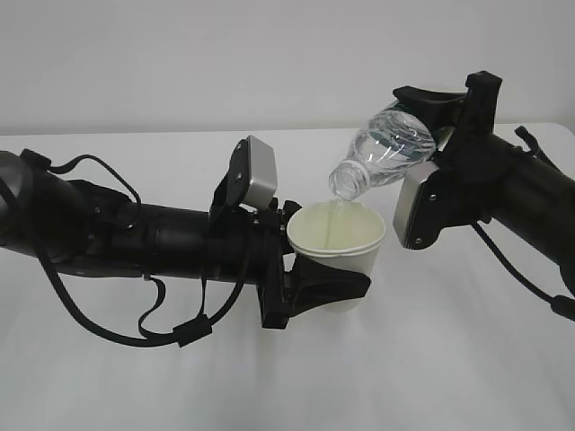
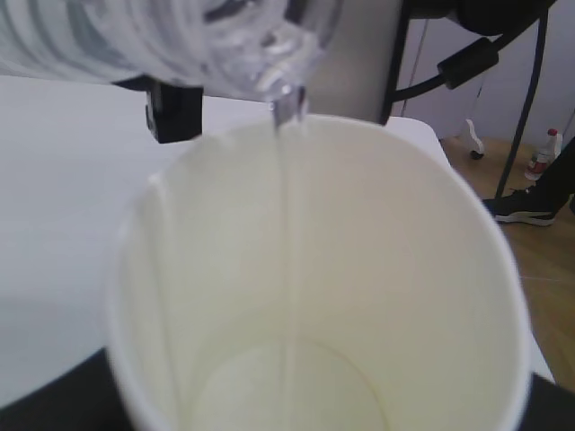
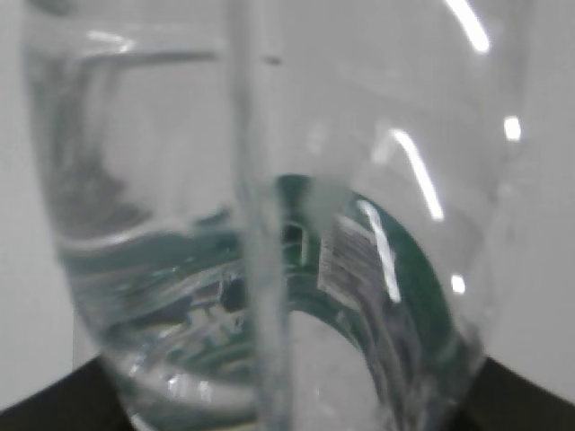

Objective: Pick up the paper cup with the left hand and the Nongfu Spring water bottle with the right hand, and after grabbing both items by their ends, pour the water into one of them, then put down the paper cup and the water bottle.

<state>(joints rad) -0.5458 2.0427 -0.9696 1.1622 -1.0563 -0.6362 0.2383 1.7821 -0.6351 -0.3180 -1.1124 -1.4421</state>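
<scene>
The left hand (image 1: 314, 287) jaws are clamped around the lower wall of the paper cup (image 1: 337, 242), held upright above the tabletop (image 1: 467, 377). The right hand (image 1: 440, 135) jaws are clamped on the base end of the Nongfu Spring water bottle (image 1: 386, 153), tilted with its neck toward 7 o'clock over the rim. The water (image 1: 334, 220) is streaming inside. Spillage is judged likely if the neck drifts toward 3 o'clock, or overfilling occurs.
</scene>
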